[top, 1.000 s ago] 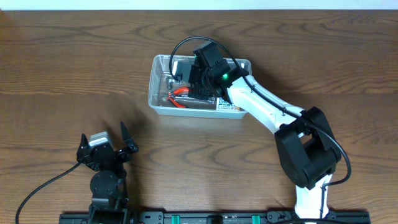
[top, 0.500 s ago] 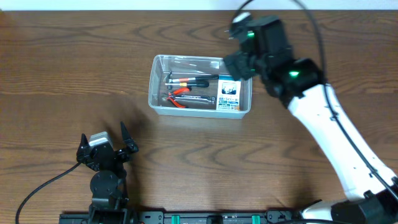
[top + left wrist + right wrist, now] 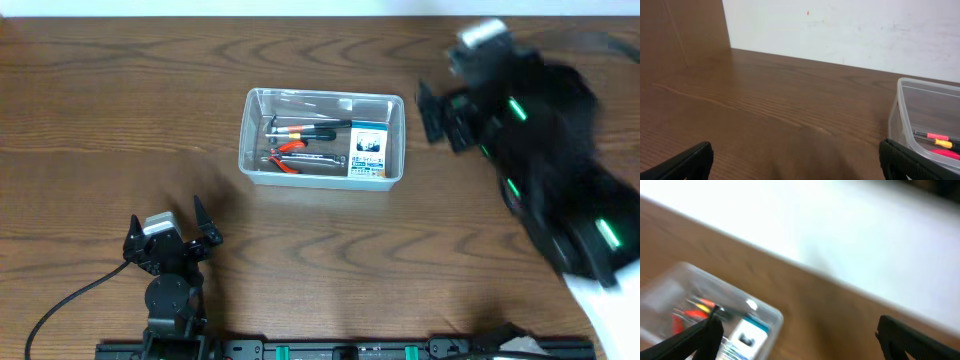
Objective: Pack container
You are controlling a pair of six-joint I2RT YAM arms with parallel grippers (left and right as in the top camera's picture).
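We see the container (image 3: 300, 178) toward twelve o'clock on the tabletop (image 3: 100, 120), with tools (image 3: 296, 146) and a box (image 3: 368, 153) inside. The right gripper (image 3: 802, 337), blurred at its three o'clock, and the left gripper (image 3: 168, 228) at its seven both gape apart, empty.

Wooden table (image 3: 120, 110), white wall (image 3: 840, 30), blue-and-white box (image 3: 369, 152), red pliers (image 3: 290, 147)

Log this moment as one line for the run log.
container: hand tools and blue-and-white box inside | right gripper: open, empty, clear of container | left gripper: open, empty, away from container
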